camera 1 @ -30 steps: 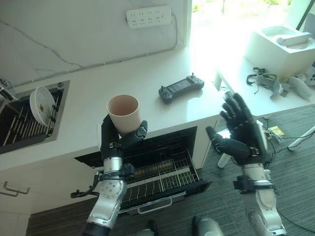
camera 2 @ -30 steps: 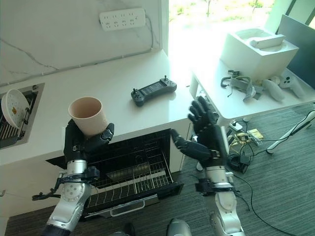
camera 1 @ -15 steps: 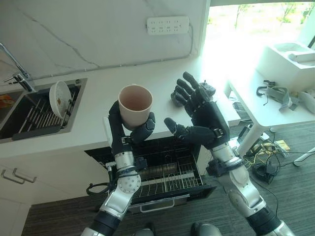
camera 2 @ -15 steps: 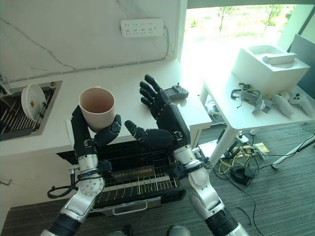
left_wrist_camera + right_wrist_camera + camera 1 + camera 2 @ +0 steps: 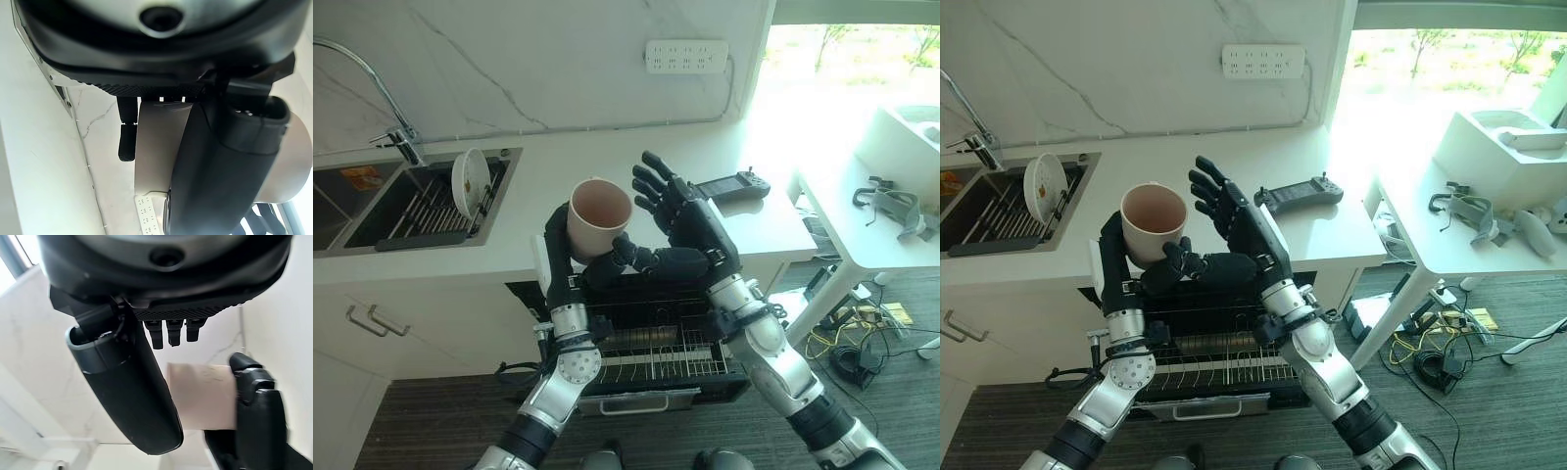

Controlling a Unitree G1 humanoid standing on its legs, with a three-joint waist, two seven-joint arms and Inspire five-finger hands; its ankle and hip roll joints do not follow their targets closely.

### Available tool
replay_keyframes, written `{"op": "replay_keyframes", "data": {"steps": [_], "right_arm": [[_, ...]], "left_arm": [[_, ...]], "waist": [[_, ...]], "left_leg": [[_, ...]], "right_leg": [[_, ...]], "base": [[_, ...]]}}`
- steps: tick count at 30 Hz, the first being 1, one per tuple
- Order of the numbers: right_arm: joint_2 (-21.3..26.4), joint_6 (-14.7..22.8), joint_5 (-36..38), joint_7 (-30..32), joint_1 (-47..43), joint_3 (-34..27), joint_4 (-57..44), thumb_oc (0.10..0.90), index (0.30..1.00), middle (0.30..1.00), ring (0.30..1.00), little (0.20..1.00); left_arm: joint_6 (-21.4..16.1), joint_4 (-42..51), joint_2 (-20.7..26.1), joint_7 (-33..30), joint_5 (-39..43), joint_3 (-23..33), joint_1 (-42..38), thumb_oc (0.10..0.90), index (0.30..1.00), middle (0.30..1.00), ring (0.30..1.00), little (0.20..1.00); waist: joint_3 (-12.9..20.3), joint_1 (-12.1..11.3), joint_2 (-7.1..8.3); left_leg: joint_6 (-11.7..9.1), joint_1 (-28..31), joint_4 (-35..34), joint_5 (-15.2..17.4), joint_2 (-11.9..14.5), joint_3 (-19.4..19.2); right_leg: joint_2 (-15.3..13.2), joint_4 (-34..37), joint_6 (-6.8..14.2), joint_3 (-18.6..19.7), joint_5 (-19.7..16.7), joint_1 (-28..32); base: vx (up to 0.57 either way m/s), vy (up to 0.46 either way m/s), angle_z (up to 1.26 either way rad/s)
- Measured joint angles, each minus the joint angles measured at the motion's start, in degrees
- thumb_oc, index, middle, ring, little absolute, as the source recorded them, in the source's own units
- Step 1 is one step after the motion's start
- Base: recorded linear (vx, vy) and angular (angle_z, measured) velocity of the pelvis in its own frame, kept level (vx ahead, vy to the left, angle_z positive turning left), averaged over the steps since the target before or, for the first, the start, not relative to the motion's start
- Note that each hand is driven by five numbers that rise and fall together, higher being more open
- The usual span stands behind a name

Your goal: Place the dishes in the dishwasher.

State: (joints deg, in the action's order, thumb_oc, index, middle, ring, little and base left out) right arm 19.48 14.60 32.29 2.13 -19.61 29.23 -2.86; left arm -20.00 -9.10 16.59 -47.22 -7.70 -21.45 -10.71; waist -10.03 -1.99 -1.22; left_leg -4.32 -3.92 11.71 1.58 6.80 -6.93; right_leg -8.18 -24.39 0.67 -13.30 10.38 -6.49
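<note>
My left hand (image 5: 566, 257) holds a beige cup (image 5: 598, 214) upright above the open dishwasher rack (image 5: 646, 354), fingers and thumb curled round its lower half. The cup (image 5: 159, 147) shows past the thumb in the left wrist view. My right hand (image 5: 689, 227) stands open right beside the cup, fingers spread behind it and thumb reaching under toward my left thumb. In the right wrist view the cup (image 5: 200, 394) sits just past the right thumb. A white plate (image 5: 468, 182) stands on edge in the sink (image 5: 372, 211) rack at the left.
A black handheld controller (image 5: 731, 184) lies on the white counter (image 5: 558, 157) behind my right hand. A faucet (image 5: 396, 132) rises at the sink's back. A white side table (image 5: 891, 220) with a headset stands at the right; cables lie on the floor beneath it.
The camera has turned left, bringing the sink further into view. My right hand has closed in on the cup, its thumb now beside my left thumb. The left hand still holds the cup.
</note>
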Motion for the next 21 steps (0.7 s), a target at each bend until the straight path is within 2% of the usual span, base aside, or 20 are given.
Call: {"op": "replay_keyframes", "data": {"steps": [8,12,17,21], "right_arm": [[-1.6,-2.8,1.7,0.6,-3.4,3.0,3.2,0.800,0.900,0.900,0.900,0.900],[-3.8,-4.1,2.2,1.1,-4.0,3.3,6.0,0.800,0.900,0.900,0.900,0.900],[-3.9,-5.1,2.2,1.5,-5.5,4.2,6.7,0.800,0.900,0.900,0.900,0.900],[-4.0,-7.3,2.1,1.8,-8.9,4.9,8.5,0.800,0.900,0.900,0.900,0.900]], "left_arm": [[0.0,-4.7,-1.9,-1.3,0.1,-1.3,-1.9,0.400,0.300,0.300,0.300,0.300],[0.0,-5.0,-2.2,-1.4,0.0,-1.5,-2.2,0.400,0.300,0.300,0.300,0.300],[0.0,-6.1,-2.2,-3.5,0.0,-1.9,-2.3,0.400,0.300,0.300,0.300,0.300],[0.0,-8.4,-2.4,-5.1,0.1,-1.9,-3.7,0.400,0.300,0.300,0.300,0.300]], "waist": [[0.2,-0.3,0.09],[0.2,-1.3,0.10],[0.2,-1.8,0.13],[0.2,-2.3,0.14]], "left_leg": [[-0.1,0.0,0.0,0.0,0.0,0.5],[-0.1,0.1,0.1,0.0,-0.1,1.3],[-0.1,0.0,0.1,0.0,-0.2,1.4],[-0.1,0.0,0.3,-0.1,-0.2,1.6]], "right_leg": [[-0.1,-0.1,0.0,-0.5,0.1,0.3],[-0.2,0.0,-0.1,-1.3,0.4,0.9],[-0.3,-0.1,-0.1,-1.4,0.4,1.0],[-0.3,-0.2,-0.1,-1.5,0.4,1.0]], "base": [[0.00,0.001,0.01],[-0.01,0.002,0.10],[0.00,-0.001,0.01],[0.00,0.000,0.00]]}}
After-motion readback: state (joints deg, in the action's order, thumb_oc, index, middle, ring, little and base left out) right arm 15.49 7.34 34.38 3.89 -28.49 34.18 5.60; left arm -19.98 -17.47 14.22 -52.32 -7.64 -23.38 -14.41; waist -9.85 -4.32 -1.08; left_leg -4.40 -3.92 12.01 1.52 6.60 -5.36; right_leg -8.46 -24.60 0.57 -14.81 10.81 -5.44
